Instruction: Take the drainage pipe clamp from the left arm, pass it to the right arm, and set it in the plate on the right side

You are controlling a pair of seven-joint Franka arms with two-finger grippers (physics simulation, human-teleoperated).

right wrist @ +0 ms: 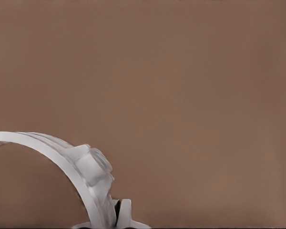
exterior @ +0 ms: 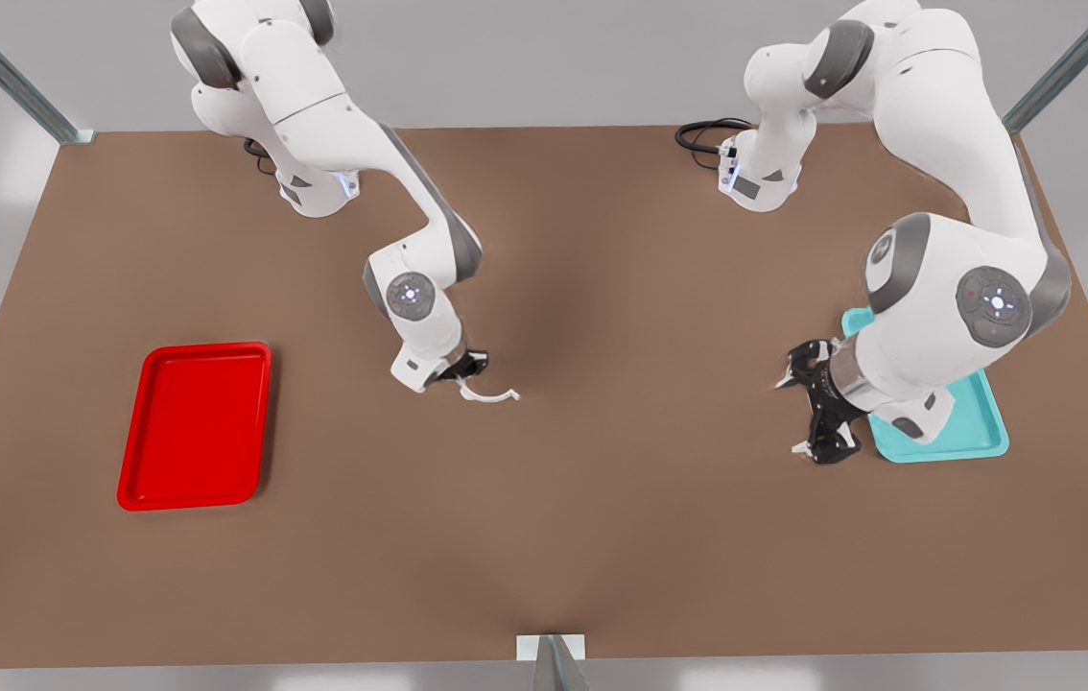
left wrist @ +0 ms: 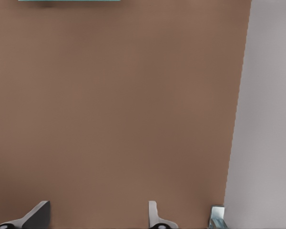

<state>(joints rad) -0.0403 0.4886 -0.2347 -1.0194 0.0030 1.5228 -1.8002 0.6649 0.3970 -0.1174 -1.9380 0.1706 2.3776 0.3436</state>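
The white C-shaped drainage pipe clamp [exterior: 489, 393] hangs just above the table's middle, pinched at one end by my right gripper [exterior: 467, 369], the arm on the front view's left. In the right wrist view the clamp [right wrist: 81, 167] curves away from the shut gripper [right wrist: 115, 217]. My left gripper [exterior: 791, 416] hovers open and holds nothing beside the teal tray, on the front view's right. Its fingers [left wrist: 38, 214] stand wide apart over bare table. The red plate [exterior: 194, 422] lies flat with nothing in it, on the front view's left.
A teal tray [exterior: 976, 432] sits partly under the left arm's wrist, and its edge [left wrist: 69, 1] appears in the left wrist view. Black cables [exterior: 702, 134] lie by the far arm base. A metal bracket [exterior: 552, 657] stands at the table's near edge.
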